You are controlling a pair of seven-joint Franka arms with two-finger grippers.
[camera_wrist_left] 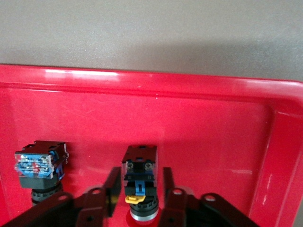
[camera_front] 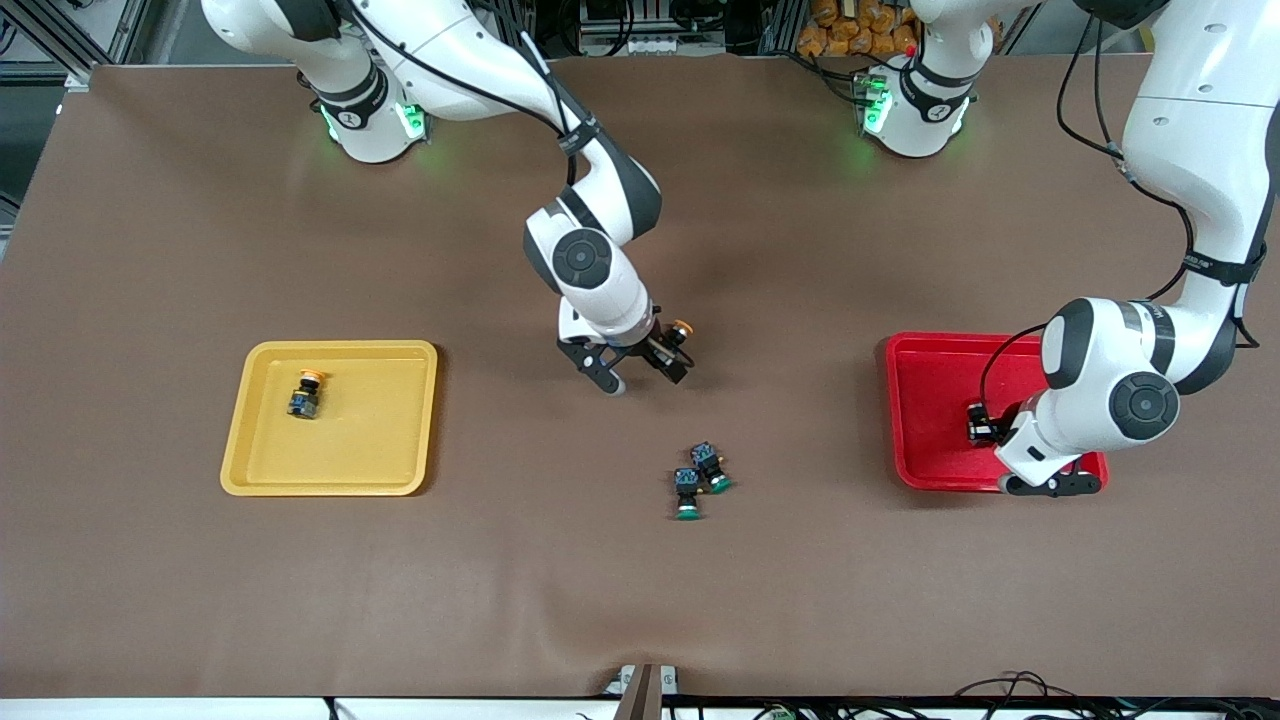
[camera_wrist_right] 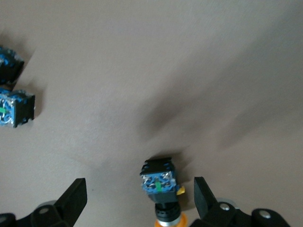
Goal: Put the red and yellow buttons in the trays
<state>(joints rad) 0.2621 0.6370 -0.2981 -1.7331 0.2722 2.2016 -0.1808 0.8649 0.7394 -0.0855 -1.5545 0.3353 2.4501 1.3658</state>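
Note:
In the left wrist view two buttons lie in the red tray [camera_wrist_left: 199, 118]. One button [camera_wrist_left: 138, 174] lies between the fingers of my left gripper [camera_wrist_left: 140, 177], which is open with a small gap on each side of it. The other button [camera_wrist_left: 40, 164] lies beside it. In the front view my left gripper [camera_front: 1052, 486] hangs over the red tray [camera_front: 930, 400] and hides one of them. My right gripper [camera_front: 645, 378] is open over a yellow-capped button [camera_wrist_right: 161, 187] on the table, which also shows from the front [camera_front: 681, 329]. Another yellow button [camera_front: 305, 393] lies in the yellow tray [camera_front: 380, 420].
Two green-capped buttons [camera_front: 688, 492] [camera_front: 711, 467] lie together on the brown table, nearer to the front camera than my right gripper. They also show at the edge of the right wrist view [camera_wrist_right: 16, 109].

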